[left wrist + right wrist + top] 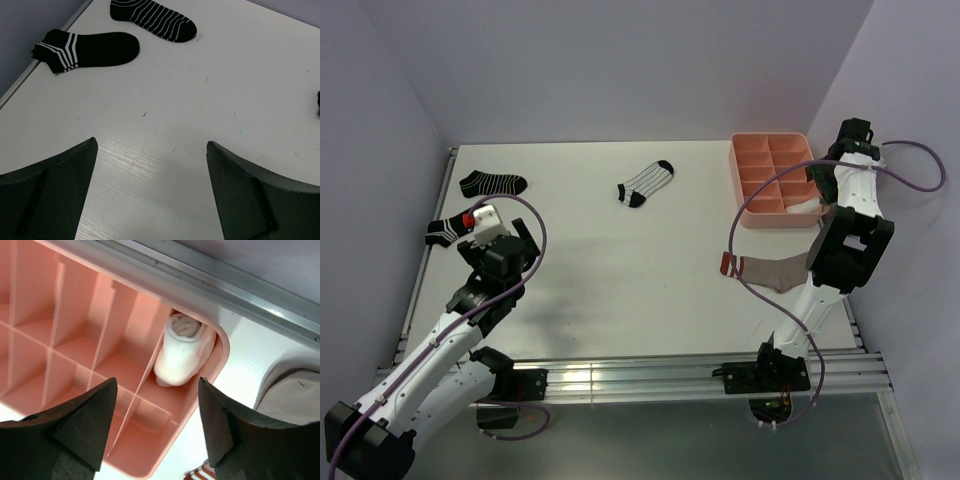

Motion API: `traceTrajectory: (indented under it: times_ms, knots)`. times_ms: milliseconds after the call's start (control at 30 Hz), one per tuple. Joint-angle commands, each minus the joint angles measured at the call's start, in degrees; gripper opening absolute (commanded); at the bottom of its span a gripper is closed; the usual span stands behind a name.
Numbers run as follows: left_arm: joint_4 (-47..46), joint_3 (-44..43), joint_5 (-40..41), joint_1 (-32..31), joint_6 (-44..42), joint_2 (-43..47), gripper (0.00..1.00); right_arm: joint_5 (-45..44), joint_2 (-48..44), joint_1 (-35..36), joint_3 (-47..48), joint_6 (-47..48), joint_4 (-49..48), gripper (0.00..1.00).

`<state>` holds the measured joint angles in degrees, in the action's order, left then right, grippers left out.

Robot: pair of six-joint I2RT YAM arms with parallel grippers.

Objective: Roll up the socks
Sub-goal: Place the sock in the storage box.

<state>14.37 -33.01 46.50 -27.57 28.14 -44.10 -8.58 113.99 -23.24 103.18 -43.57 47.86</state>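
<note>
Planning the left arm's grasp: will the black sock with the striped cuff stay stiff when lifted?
Probably not: the cuff-striped black sock lies flat and thin on the table, so it should droop. Its cuff looks bunched, so a push may crumple it.

- Socks: five in all.
- Black with white stripes: two, the far black sock [492, 183] and the near black sock [448, 231].
- White with thin stripes and black toe and heel: one, the striped white sock [646, 183].
- Taupe with a red-white cuff: one, the taupe sock [767, 270].
- Plain white: one, the rolled white sock [181, 350] (the only one of the five that is rolled).
- Pink divided tray [736, 180]: one.
- Arms: two, each with one end effector, the left end effector [152, 145] and the right end effector [157, 382].
</note>
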Motion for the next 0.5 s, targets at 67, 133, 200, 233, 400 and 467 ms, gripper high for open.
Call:
traceTrajectory:
  times_ms: [67,133,200,233,400,467]
  knots:
    - [-1.71,-0.74,-0.09,0.24,-0.54,-0.2,0.95,0.31,-4.3,-1.1,0.01,-0.02,-3.99,0.67]
    - [-1.63,-0.74,-0.01,0.33,-0.54,-0.29,0.95,0.67,-4.39,-1.1,-1.48,-0.02,-6.79,0.65]
    - [-1.63,-0.74,-0.01,0.24,-0.45,-0.38,0.95,0.76,-3.87,-1.1,-2.27,-0.37,-8.38,0.64]
    - [-1.63,-0.74,-0.01,0.24,-0.46,-0.46,0.95,0.58,-3.52,-1.1,-2.71,-0.72,-9.09,0.64]
    - [-1.45,-0.82,0.08,0.24,-0.45,-0.99,0.95,-1.26,-0.71,-1.1,-5.78,-1.34,-11.64,0.63]
    - [-1.19,-0.82,0.34,0.24,-0.37,-1.08,0.95,-1.62,-0.27,-1.1,-8.68,-0.99,-14.8,0.63]
